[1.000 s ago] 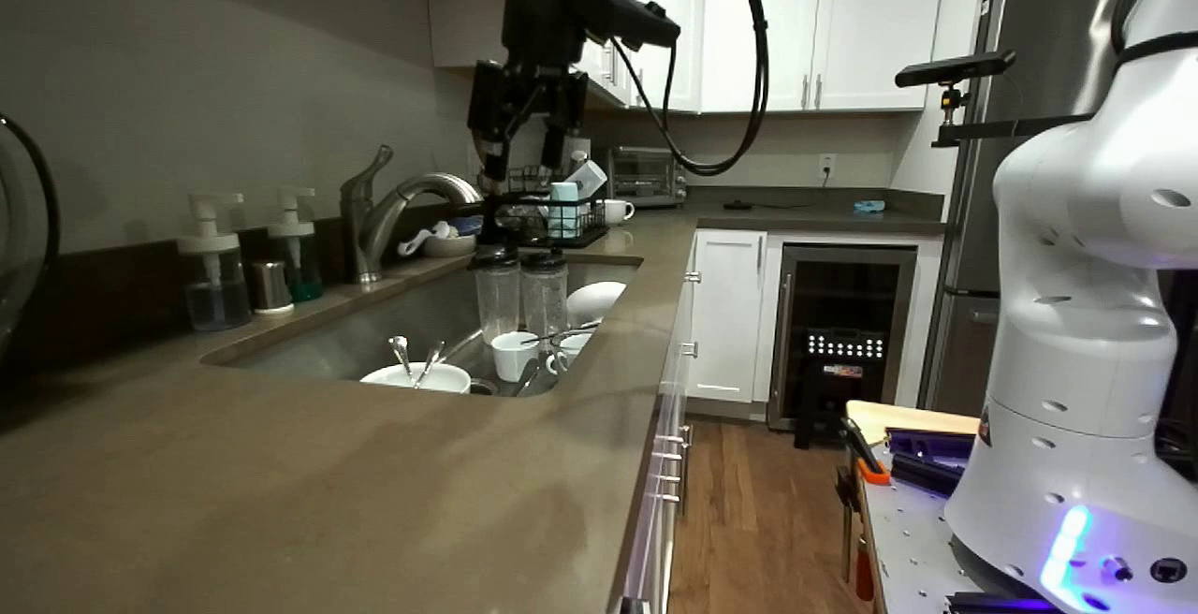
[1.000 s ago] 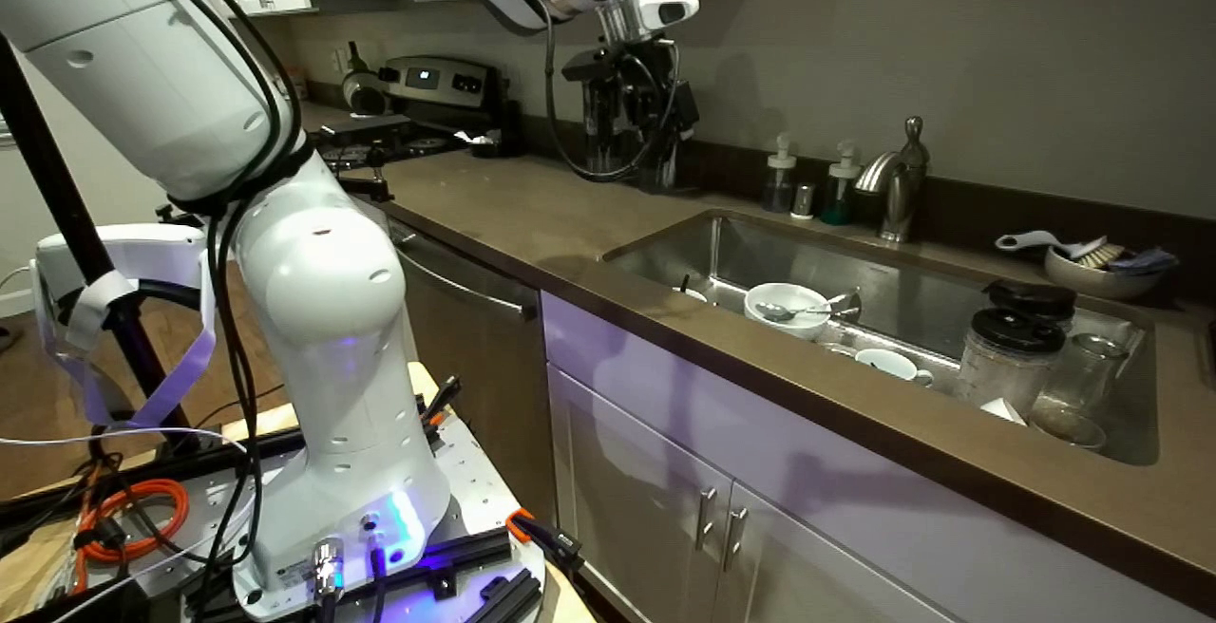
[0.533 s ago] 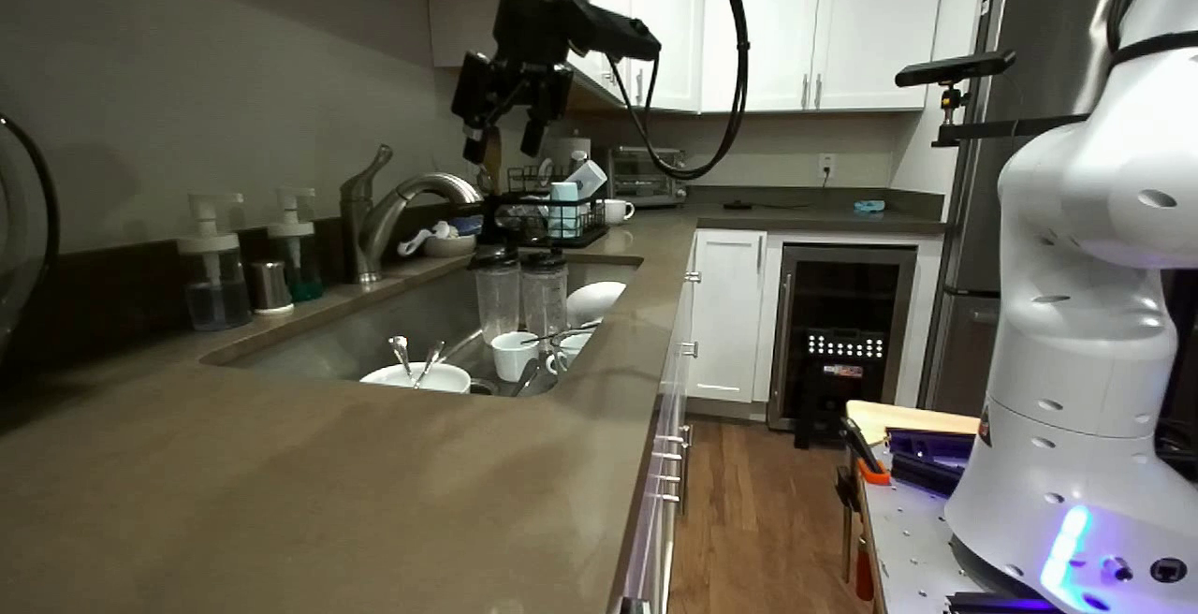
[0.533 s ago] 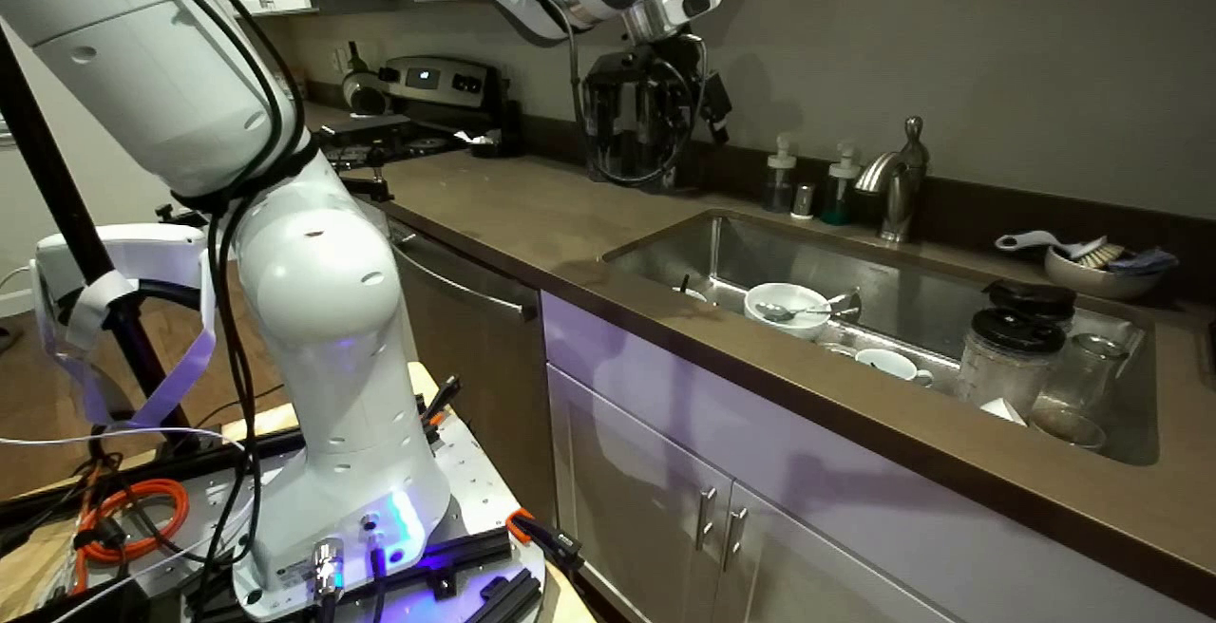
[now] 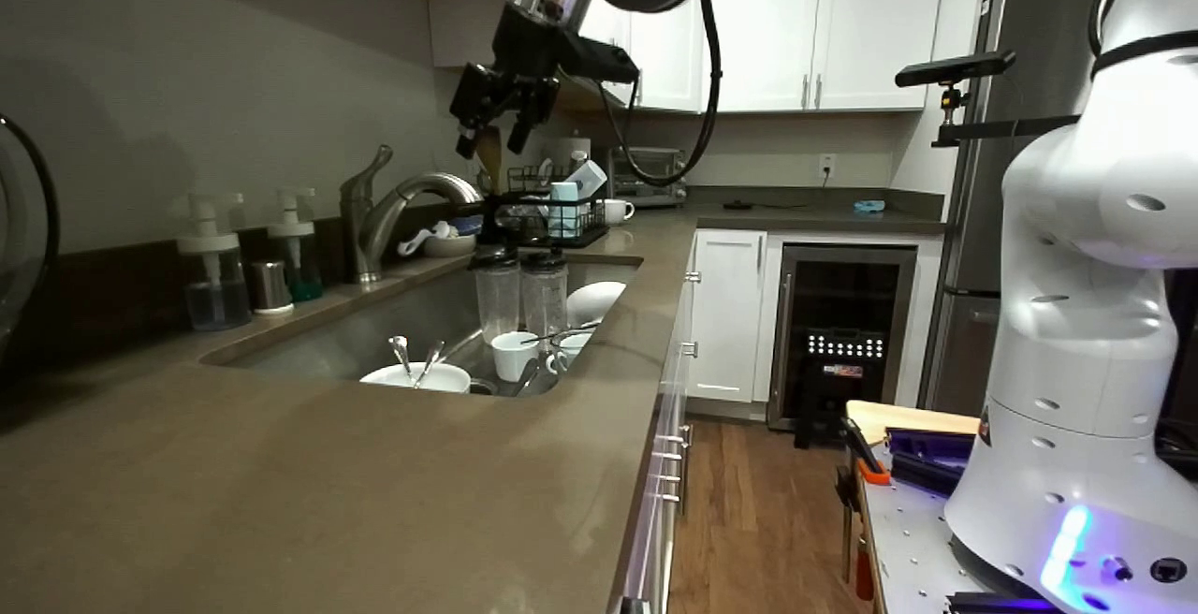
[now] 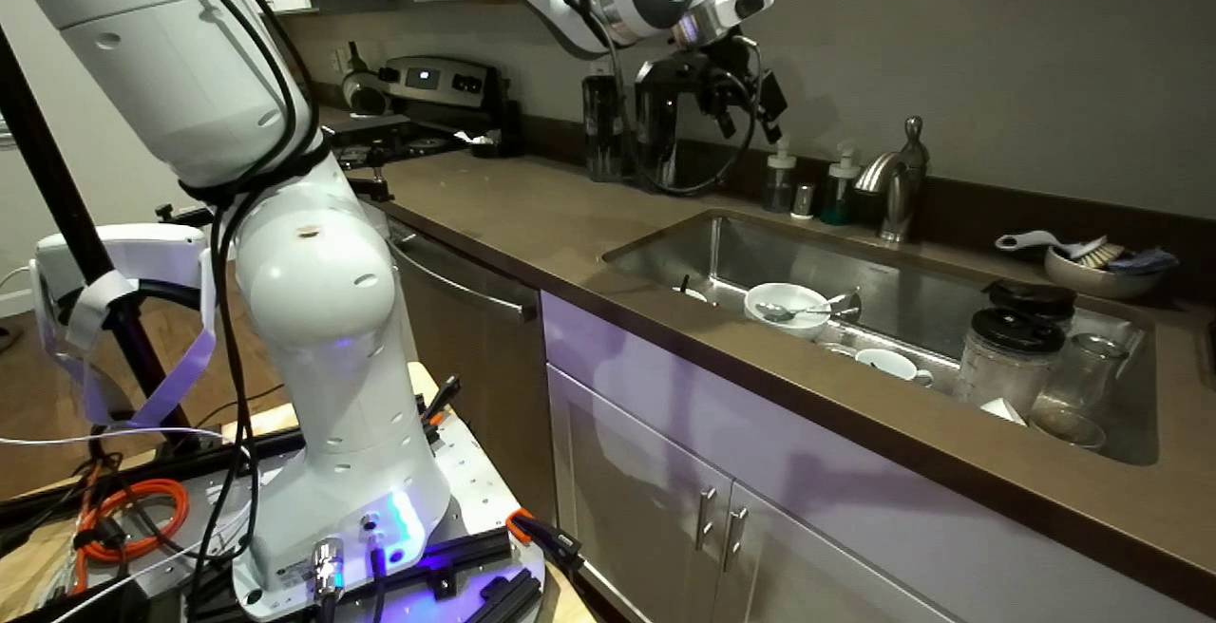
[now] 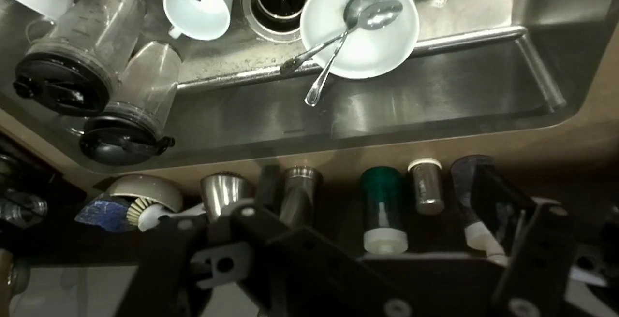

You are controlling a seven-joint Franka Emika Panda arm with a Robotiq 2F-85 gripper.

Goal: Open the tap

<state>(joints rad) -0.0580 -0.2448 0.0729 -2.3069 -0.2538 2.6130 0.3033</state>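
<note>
gripper (image 5: 491, 144): in an exterior view it hangs in the air, released, its two fingers (image 5: 474, 107) standing apart.
tap (image 5: 376, 232): silver, upright on the counter (image 5: 356, 492) behind the sink (image 5: 356, 338), handle raised, spout arching out.
pump bottles (image 5: 217, 282): two, near the tap, a metal cylinder (image 5: 271, 286) between them.
lidded jars (image 5: 499, 300): two, clear with black tops, standing in the sink.
gripper and tap: in an exterior view the gripper (image 6: 750, 132) is raised to the picture's left of the tap (image 6: 898, 196), apart from it.
brush bowl (image 6: 1092, 281): on the counter near the tap, a white-handled brush (image 6: 1031, 240) and a blue cloth (image 6: 1145, 262) in it.
tap in the wrist view: its spout end (image 7: 225, 194) and base (image 7: 300, 196) show either side of one gripper finger.
green pump bottle (image 7: 383, 198): in that view, seen between the spread fingers.
white bowl (image 7: 382, 53): in the sink, two crossed spoons (image 7: 382, 13) in it, handles over the rim.
drain (image 7: 279, 0): between the white bowl and a white cup (image 7: 208, 22).
</note>
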